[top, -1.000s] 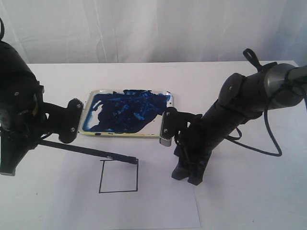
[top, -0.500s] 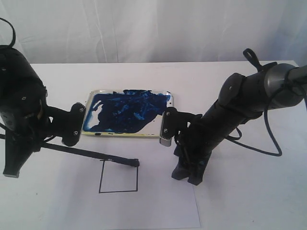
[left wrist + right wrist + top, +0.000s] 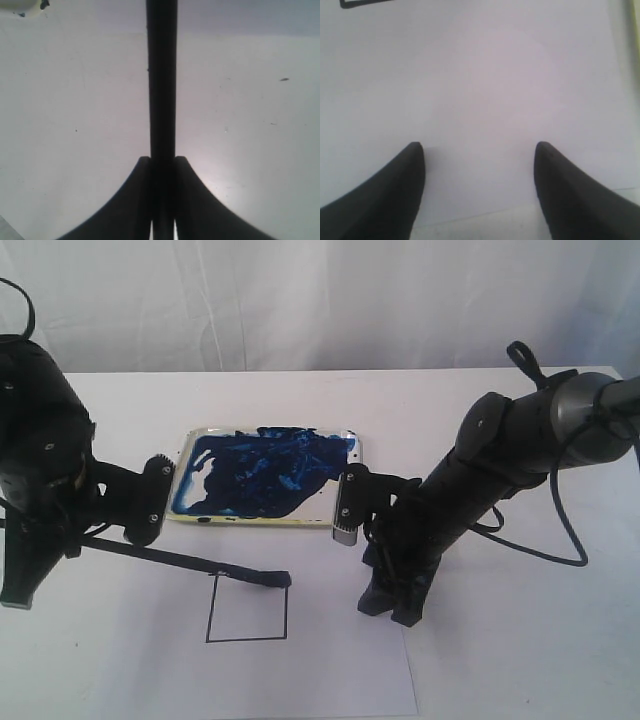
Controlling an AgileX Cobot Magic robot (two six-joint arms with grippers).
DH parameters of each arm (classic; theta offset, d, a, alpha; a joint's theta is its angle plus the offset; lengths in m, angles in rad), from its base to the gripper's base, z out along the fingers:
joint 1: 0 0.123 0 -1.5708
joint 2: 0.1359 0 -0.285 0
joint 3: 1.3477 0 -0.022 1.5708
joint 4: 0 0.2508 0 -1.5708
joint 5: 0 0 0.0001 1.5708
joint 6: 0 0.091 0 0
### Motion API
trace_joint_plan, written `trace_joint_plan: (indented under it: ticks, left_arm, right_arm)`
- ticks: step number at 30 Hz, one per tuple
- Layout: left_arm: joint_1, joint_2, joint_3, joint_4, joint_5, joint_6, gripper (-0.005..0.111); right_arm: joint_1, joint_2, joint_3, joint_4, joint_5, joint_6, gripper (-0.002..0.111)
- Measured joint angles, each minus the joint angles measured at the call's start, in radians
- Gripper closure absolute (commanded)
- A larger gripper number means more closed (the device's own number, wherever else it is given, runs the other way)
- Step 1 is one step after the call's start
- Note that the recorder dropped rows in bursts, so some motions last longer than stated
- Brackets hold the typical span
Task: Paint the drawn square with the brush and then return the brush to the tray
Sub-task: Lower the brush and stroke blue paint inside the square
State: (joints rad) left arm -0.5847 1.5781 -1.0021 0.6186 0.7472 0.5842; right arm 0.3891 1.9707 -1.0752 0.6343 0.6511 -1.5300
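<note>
The left end effector (image 3: pixel 163 160) is clenched on the handle of the brush (image 3: pixel 185 560); in the left wrist view the jaws meet on either side of the thin black shaft. The brush slants down from that arm to the drawn square (image 3: pixel 247 608), and its dark tip sits at the square's far right corner as the exterior view shows it. Whether the bristles press on the paper cannot be told.

Over the last second the left arm has lowered and pulled a little away from the square. The tip has stayed at that corner. In the last half second the tip has hardly moved, while the arm has shifted slightly.

That reads as the brush being placed at a starting corner, not yet stroking. The inside of the square is plain white, so the painting itself is not begun, and the return to the tray is a long way off.

The right end effector (image 3: pixel 479 146) is released, with its fingers spread and nothing between them. It is planted on the paper sheet (image 3: pixel 300 680) just beside the square's right edge, probably to steady the sheet on the table (image 3: pixel 520 660).

The tray (image 3: pixel 322 508), smeared with blue paint, lies near the square's far edge, apart from it.
</note>
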Motion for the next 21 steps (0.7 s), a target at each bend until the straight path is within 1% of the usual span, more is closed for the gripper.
trace_joint_plan:
  ticks: [21]
  left_arm:
    - [0.0, 0.0, 0.0, 0.104, 0.118, -0.005, 0.107]
  right_arm:
    - [0.0, 0.0, 0.0, 0.0, 0.0, 0.002, 0.048]
